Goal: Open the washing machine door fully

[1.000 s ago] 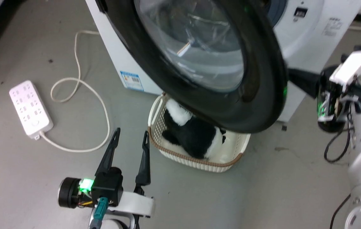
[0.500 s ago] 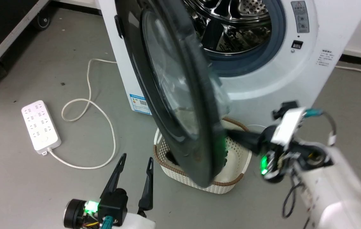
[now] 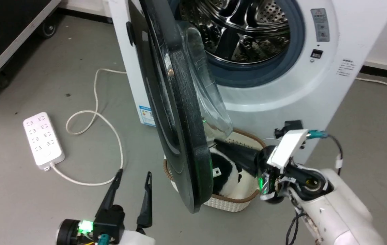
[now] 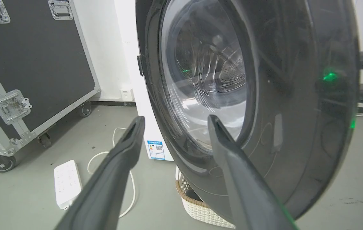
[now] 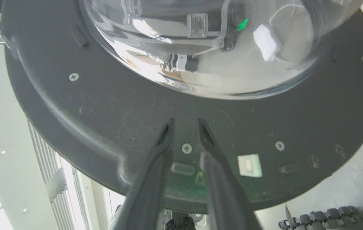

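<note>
The washing machine [image 3: 282,95] is a white front-loader, and its steel drum [image 3: 244,30] is exposed. The washing machine door [image 3: 183,143] stands swung out on its left hinge and is seen nearly edge-on, with the glass bowl [image 3: 207,92] bulging toward the machine. My right gripper [image 3: 216,142] is behind the door. Its fingers are nearly together with nothing between them, and its tips [image 5: 185,121] are at the door's inner face [image 5: 104,105], just below the bowl. My left gripper [image 3: 134,172] is open low on the door's outer side [image 4: 283,111], apart from it, with its fingers [image 4: 130,150] spread.
A cream basket [image 3: 227,204] holding a black-and-white plush [image 3: 226,170] sits on the floor under the door. A white power strip [image 3: 43,139] and its looping cord [image 3: 111,136] lie to the left. A black wheeled flight case [image 4: 31,64] stands at the far left.
The door has swung further out to the left, from facing me to edge-on. My right gripper followed along its inner side. The head camera shifted, and the left gripper barely moved.
</note>
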Robot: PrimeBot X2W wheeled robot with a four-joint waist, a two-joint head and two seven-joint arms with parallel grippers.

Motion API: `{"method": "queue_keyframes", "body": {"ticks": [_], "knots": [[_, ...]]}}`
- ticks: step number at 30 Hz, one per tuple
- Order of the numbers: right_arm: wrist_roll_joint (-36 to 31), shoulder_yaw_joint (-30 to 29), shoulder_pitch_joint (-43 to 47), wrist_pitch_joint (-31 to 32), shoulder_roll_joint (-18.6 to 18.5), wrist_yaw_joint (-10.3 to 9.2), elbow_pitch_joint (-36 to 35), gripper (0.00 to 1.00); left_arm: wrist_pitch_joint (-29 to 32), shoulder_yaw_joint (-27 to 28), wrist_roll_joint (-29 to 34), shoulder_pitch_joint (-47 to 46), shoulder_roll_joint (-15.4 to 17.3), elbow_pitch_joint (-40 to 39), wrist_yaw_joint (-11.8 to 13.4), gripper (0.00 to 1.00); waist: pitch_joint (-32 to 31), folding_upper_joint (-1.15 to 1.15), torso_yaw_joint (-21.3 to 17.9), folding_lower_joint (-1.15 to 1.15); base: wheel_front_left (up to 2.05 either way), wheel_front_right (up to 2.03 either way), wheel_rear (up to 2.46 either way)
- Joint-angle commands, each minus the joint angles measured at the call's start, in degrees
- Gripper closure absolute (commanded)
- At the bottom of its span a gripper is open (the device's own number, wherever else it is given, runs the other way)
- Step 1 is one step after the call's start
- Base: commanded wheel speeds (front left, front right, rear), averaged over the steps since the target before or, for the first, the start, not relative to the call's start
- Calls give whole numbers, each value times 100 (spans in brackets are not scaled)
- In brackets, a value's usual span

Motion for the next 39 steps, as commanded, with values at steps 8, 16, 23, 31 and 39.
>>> {"method": "queue_keyframes", "body": {"ticks": [8,16,23,31,39], "knots": [[-2153,114,645,-2434,-1168,7,-1542,0,-30,332,-167,197,76,-52,3,0,-482,0,-546,0,0,0,0],[-5100,-291,1672,-4489,-2147,7,-2681,0,-30,495,-189,258,57,-175,-16,0,-497,0,-1014,0,0,0,0],[-7419,-1610,2823,-4894,-1479,7,-3384,0,-30,654,-205,367,69,-222,-45,0,-459,0,-1328,0,0,0,0],[-9153,-2507,4155,-4983,-242,7,-4251,0,-30,770,-215,461,102,-167,-156,0,-416,0,-1511,0,0,0,0],[-9361,-2516,4464,-5012,1,7,-4134,0,-30,775,-213,530,61,-26,-221,0,-417,0,-1540,0,0,0,0]]}}
